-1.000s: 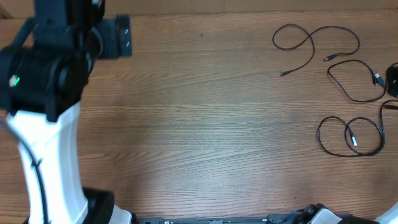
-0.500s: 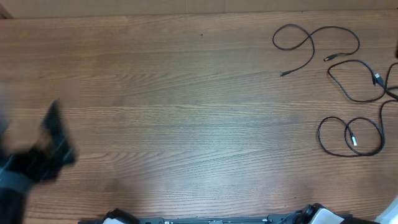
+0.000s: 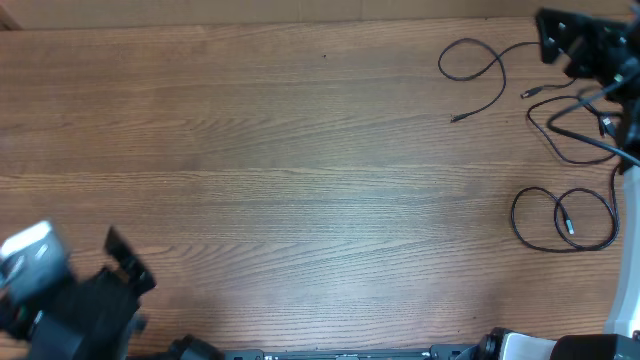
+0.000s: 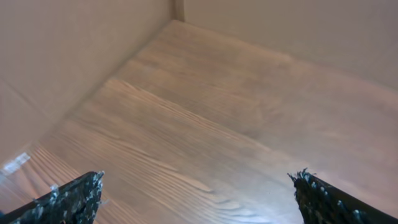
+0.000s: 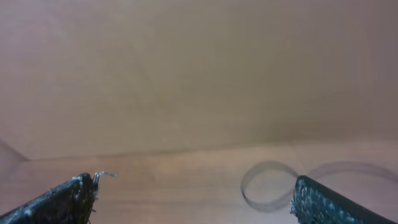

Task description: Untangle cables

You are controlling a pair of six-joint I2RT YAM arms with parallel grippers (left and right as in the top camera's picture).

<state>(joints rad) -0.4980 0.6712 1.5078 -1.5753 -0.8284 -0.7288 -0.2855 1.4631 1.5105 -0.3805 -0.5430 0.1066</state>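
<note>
Black two-finger left gripper (image 3: 128,285) just backed off to the lower left, while the right gripper (image 3: 556,38) swung in at upper right over the three thin black cables (image 3: 500,65). Both have fingers spread wide and are holding nothing. I'd guess the right isn't lining up a grab yet.

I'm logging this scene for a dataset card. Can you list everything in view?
table: one, brown wood grain, fills the overhead view
wall: plain beige, along the table's edges
upper cable: one, black, far right of the table, loosely looped
middle cable: one, black, just below the upper one, partly hidden by the right arm
lower cable: one, black, right edge, coiled in loops
left arm: one, black and white, near left corner
right arm: one, black and white, far right corner, above the cables
left gripper: black fingers, open, empty
right gripper: black fingers, open, empty
</note>
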